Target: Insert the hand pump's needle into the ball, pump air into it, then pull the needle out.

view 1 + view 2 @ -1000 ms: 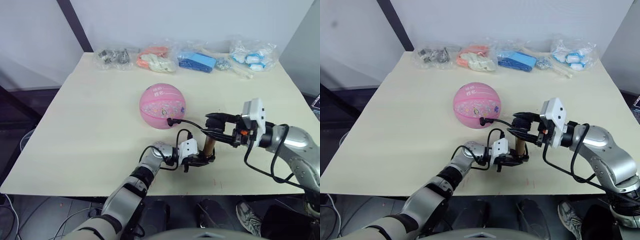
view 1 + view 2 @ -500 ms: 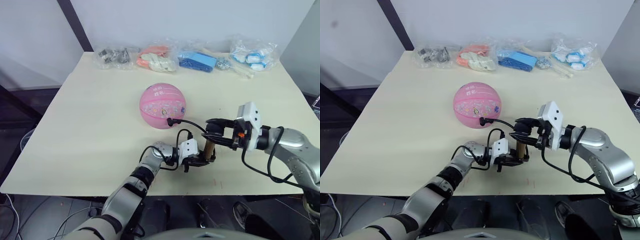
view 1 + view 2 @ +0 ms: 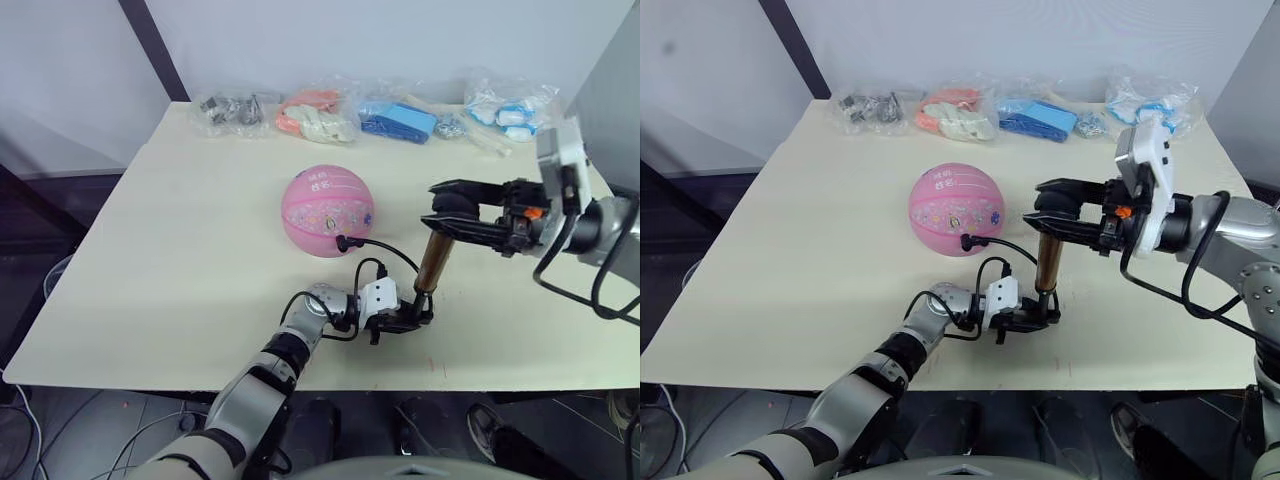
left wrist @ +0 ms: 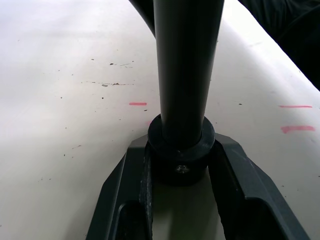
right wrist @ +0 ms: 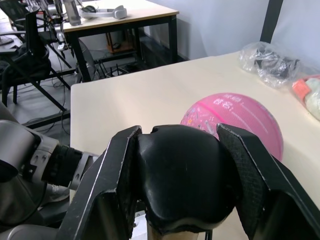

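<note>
Where hose (image 3: pixel 385 250) meets ball (image 3: pixel 327 211), needle hidden

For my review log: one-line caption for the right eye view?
Left gripper steadies the hand pump base while right gripper holds its raised handle; hose plugged into ball.

1 ball (image 3: pixel 327 210) | 1 hand pump (image 3: pixel 434 262) | 2 grippers | 4 clear bags (image 3: pixel 316 115)

Both arms wear silver-grey shells with black joints between the segments. The left gripper (image 3: pixel 1025 318) has two matte black fingers (image 4: pixel 250 200) with flat inner faces and a small white block just behind them; thin black cable loops out beside that block. The right gripper (image 3: pixel 447 215) shows the same black fingers (image 5: pixel 110 185), with a larger white housing behind, an orange spot on it, and black cable trailing back.
</note>
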You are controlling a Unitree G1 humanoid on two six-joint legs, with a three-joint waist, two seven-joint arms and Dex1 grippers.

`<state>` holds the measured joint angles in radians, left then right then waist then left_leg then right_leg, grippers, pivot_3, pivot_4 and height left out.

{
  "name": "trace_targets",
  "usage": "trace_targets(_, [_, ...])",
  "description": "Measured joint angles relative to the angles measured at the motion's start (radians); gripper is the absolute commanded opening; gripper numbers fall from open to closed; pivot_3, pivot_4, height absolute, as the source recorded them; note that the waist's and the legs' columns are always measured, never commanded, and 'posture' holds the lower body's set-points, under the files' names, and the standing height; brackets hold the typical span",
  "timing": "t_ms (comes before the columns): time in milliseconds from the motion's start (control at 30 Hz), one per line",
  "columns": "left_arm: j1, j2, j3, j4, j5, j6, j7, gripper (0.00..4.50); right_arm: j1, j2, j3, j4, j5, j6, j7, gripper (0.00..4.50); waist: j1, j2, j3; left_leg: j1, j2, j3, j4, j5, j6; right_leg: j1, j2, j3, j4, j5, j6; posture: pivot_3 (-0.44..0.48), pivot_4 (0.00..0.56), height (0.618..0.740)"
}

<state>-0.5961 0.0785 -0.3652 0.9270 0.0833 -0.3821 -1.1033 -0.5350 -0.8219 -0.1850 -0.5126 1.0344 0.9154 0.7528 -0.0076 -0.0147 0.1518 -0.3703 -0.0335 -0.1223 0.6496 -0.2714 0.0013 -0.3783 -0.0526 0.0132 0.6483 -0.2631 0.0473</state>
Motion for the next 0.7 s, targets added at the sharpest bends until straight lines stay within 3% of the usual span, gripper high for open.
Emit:
trace_targets(267, [0.002, -0.001, 0.000, 0.000, 0.001, -0.001, 0.000, 1.11, 0.041, 0.023, -0.011, -0.007, 0.015, -0.019, -0.022, 1.93, 0.001, 0.000, 0.000, 0.000, 0.000, 0.000, 0.000, 0.000, 0.000, 0.000, 0.000, 0.000, 0.000, 0.000, 0.000, 0.000, 0.150, 0.740])
trace_targets(700, [0.010, 0.011, 0.000, -0.003, 0.001, -0.001, 0.007, 1.11, 0.224, 0.147, 0.184, -0.005, -0.279, -0.279, 0.032, 1.93, -0.005, -0.004, -0.006, 0.005, 0.001, 0.001, 0.000, 0.000, 0.000, 0.002, 0.002, 0.001, 0.001, -0.001, 0.002, 0.000, 0.150, 0.740])
